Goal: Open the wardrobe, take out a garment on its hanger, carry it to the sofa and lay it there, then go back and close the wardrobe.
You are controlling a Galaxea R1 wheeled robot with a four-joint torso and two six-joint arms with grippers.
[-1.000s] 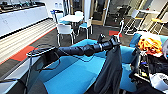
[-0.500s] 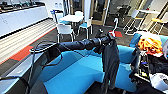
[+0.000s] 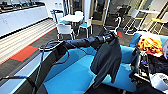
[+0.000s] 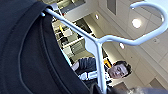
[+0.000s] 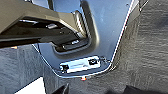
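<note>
My left arm reaches out over the blue sofa (image 3: 72,77), and my left gripper (image 3: 110,37) is shut on the white hanger (image 3: 117,22), whose hook curves up above it. The black garment (image 3: 107,60) hangs from the hanger, drooping above the seat cushion close to the sofa's back. In the left wrist view the garment (image 4: 25,55) shows large and dark, with the hanger (image 4: 100,42) stretching across it. The right wrist view looks at a metal plate of the robot and grey carpet.
An orange cloth (image 3: 150,45) lies on the sofa's right end. A white table (image 3: 72,18) with white chairs (image 3: 65,28) stands beyond the sofa, a long white counter (image 3: 22,17) at far left, high stools (image 3: 155,21) at back right. A person (image 4: 117,70) stands nearby.
The room in view has not shifted, so the camera stayed still. The garment still hangs from my left gripper over the sofa, now shifted a little at about the same height.
</note>
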